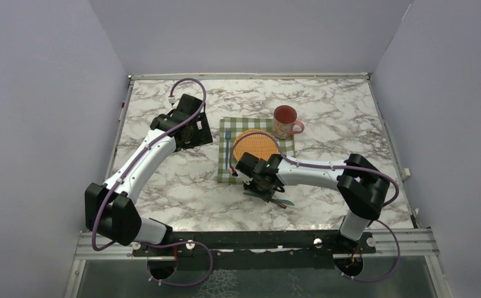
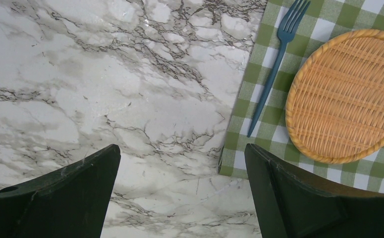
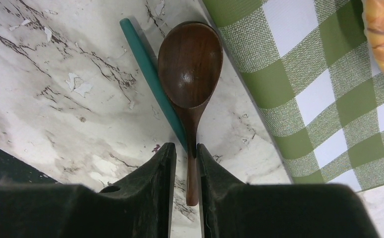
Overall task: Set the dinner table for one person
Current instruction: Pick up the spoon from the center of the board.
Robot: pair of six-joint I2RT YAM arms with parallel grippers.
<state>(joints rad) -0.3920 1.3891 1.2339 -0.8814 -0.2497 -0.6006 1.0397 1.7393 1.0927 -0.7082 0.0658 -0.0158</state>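
On the marble dinner table [image 1: 182, 192], near its middle, lies a green-and-white checked cloth [image 1: 224, 176]. It carries a round wicker plate [image 1: 253, 144], a blue fork [image 2: 274, 69] to the plate's left, and a red mug [image 1: 284, 121] at its far right corner. My right gripper [image 3: 186, 146] is low at the cloth's near edge. Its jaws are closing on the thin handle of a dark wooden spoon [image 3: 190, 64]. A teal utensil handle [image 3: 145, 59] lies slanted against the spoon and runs in at the fingertips. My left gripper [image 2: 182, 148] hovers wide open over bare marble left of the cloth.
Grey walls close in the table on three sides, and a metal frame [image 1: 250, 76] edges it. The arm bases sit on a black rail [image 1: 256, 239] at the near edge. The cloth's corner [image 3: 318, 84] lies just right of the spoon.
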